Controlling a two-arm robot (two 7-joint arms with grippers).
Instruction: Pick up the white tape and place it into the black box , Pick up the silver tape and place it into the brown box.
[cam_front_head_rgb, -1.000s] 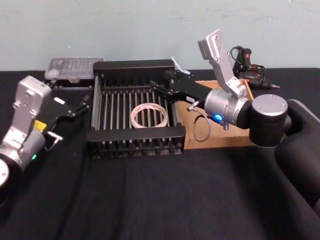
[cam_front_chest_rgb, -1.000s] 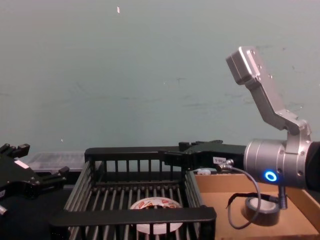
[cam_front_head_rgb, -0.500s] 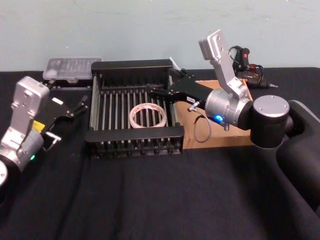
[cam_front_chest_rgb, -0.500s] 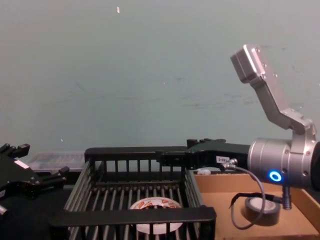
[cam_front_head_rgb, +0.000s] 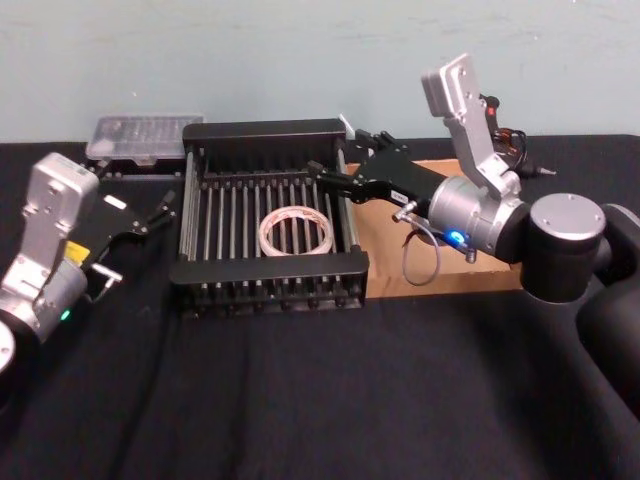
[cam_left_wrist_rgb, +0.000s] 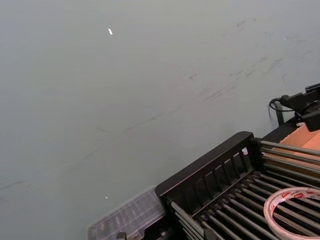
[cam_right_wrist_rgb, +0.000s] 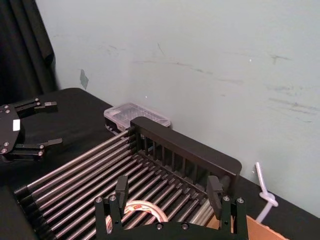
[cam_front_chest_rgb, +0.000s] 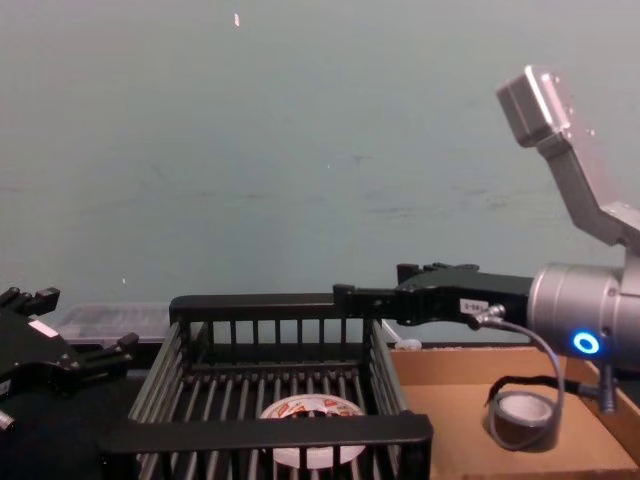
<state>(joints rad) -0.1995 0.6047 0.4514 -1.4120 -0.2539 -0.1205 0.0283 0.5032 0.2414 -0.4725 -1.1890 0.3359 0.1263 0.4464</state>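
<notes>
right gripper (cam_front_head_rgb: 325, 176): spread, empty, drawn back right over crate (cam_front_head_rgb: 270, 131) edge | white tape (cam_front_head_rgb: 296, 231): in crate | silver tape (cam_front_chest_rgb: 521, 416): in tray (cam_front_chest_rgb: 455, 412) | left gripper (cam_front_head_rgb: 160, 212): spread, parked left | task looks done

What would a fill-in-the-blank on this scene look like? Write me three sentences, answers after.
The black box holds the ____ tape. The silver tape sits in the ____ box. The right gripper, over the black box's right side, is ____ and empty.
Missing: white; brown; open.
</notes>
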